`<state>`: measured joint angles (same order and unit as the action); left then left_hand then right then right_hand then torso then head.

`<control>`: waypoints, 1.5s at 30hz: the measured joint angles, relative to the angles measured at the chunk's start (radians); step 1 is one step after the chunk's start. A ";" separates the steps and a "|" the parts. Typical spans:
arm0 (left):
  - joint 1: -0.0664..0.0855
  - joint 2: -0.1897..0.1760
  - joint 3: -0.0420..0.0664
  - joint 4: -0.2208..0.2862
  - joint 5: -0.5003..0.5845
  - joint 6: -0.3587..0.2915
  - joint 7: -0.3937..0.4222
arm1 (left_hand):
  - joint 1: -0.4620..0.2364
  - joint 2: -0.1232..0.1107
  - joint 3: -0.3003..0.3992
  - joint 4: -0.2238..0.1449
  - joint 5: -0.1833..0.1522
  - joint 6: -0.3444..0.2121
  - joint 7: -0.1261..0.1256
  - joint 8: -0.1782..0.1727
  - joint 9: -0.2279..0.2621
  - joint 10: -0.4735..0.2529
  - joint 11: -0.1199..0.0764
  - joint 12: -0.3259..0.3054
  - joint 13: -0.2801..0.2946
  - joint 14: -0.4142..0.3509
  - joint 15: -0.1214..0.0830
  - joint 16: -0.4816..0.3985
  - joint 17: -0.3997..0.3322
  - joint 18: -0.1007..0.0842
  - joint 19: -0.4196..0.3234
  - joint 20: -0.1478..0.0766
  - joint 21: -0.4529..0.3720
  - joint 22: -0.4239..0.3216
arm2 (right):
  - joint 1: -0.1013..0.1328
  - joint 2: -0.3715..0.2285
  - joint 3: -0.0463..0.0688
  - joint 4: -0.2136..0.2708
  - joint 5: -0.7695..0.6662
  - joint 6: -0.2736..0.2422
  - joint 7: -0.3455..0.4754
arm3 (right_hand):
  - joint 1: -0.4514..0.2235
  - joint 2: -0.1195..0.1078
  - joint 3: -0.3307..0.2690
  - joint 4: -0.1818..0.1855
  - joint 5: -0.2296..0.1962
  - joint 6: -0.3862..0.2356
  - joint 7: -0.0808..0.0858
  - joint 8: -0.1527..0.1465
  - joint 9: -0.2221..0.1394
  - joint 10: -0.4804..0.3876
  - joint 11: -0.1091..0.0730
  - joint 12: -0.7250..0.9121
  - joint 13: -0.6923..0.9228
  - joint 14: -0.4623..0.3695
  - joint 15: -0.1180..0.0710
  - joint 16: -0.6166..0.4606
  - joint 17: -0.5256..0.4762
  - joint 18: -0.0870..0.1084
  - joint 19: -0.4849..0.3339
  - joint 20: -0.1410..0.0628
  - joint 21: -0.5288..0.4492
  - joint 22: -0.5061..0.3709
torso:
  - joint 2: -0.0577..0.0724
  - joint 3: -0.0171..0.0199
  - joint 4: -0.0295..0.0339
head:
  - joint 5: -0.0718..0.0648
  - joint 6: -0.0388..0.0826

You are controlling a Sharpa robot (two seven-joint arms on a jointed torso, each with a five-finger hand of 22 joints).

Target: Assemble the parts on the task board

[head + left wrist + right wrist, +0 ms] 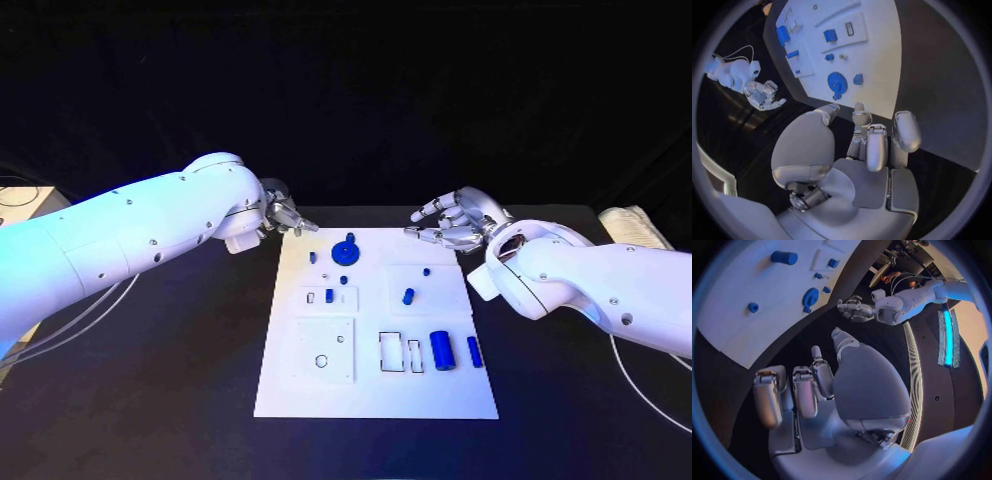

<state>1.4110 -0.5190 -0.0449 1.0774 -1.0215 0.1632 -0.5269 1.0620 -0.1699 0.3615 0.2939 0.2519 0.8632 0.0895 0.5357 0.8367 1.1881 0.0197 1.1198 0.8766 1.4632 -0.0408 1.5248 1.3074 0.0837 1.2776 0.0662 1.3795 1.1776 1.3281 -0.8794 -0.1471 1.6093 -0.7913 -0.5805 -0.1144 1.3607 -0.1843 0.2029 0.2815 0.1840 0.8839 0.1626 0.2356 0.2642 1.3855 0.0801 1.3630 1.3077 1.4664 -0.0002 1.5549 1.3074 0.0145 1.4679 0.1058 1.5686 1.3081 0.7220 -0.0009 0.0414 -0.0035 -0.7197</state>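
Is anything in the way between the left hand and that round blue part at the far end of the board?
Nothing visible. The left hand hovers off the board's far left corner, holding nothing; only bare board lies between it and the round part.

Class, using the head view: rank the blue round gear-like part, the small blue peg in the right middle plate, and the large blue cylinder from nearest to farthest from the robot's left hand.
1. Blue gear-like part, at the board's far edge, just beside the left hand.
2. Small blue peg, mid-board, right of centre.
3. Large blue cylinder, nearer the robot, right side.
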 measured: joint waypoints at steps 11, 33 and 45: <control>-0.015 0.072 -0.012 -0.133 0.009 0.070 0.000 | 0.000 0.000 -0.012 -0.001 0.000 -0.004 0.004 -0.012 -0.010 -0.016 0.009 -0.010 -0.015 0.004 0.004 -0.009 0.000 0.000 -0.009 0.009 -0.008 -0.015 | 0.000 0.001 0.000 0.013 0.000 -0.006 0.006 | 0.000 0.000 -0.003 0.003 0.000 0.000 0.000 0.000 0.000 -0.004 -0.004 -0.005 0.000 0.000 0.000 0.000 0.000 0.000 0.000 0.000 0.000 0.000 | 0.015 -0.0038 -0.0044 | 0.005 0.007; -0.021 0.095 -0.018 -0.161 0.037 0.135 0.000 | 0.000 0.000 -0.021 0.001 0.000 0.000 0.007 -0.016 -0.013 -0.023 0.009 -0.010 -0.018 0.000 0.007 -0.009 0.000 0.000 -0.013 0.012 -0.008 -0.018 | 0.000 0.006 0.000 0.012 -0.001 -0.012 0.011 | 0.000 0.000 -0.003 0.003 0.000 0.000 0.000 0.000 0.000 -0.007 0.000 -0.008 0.000 0.000 0.000 -0.004 0.000 0.000 0.000 0.000 0.000 0.000 | 0.020 -0.0050 -0.0066 | 0.006 0.003; -0.023 0.095 -0.023 -0.150 0.049 0.159 0.000 | 0.006 0.006 -0.021 0.001 0.000 0.008 0.007 -0.016 -0.015 -0.023 0.009 -0.010 -0.018 0.000 0.007 -0.009 0.000 0.000 -0.013 0.013 -0.009 -0.017 | 0.000 0.008 0.000 0.007 -0.001 -0.012 0.011 | 0.000 0.000 -0.003 0.003 0.000 0.000 0.000 0.000 0.000 -0.007 0.000 -0.008 0.000 0.000 0.000 -0.004 0.000 0.000 0.000 0.000 0.000 0.000 | 0.020 -0.0050 -0.0072 | 0.008 0.005</control>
<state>1.3879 -0.4238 -0.0677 0.9269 -0.9725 0.3217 -0.5267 1.0675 -0.1643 0.3408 0.2952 0.2519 0.8707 0.0965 0.5201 0.8212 1.1650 0.0286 1.1094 0.8587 1.4631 -0.0336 1.5158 1.3073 0.0837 1.2642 0.0793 1.3703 1.1610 1.3283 -0.8716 -0.1470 1.6164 -0.7921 -0.5923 -0.1029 1.3608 -0.1843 0.2003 0.2841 0.1840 0.8839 0.1626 0.2356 0.2642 1.3785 0.0801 1.3550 1.3074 1.4664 -0.0002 1.5509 1.3073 0.0144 1.4679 0.1058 1.5686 1.3076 0.7420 -0.0058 0.0342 0.0042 -0.7146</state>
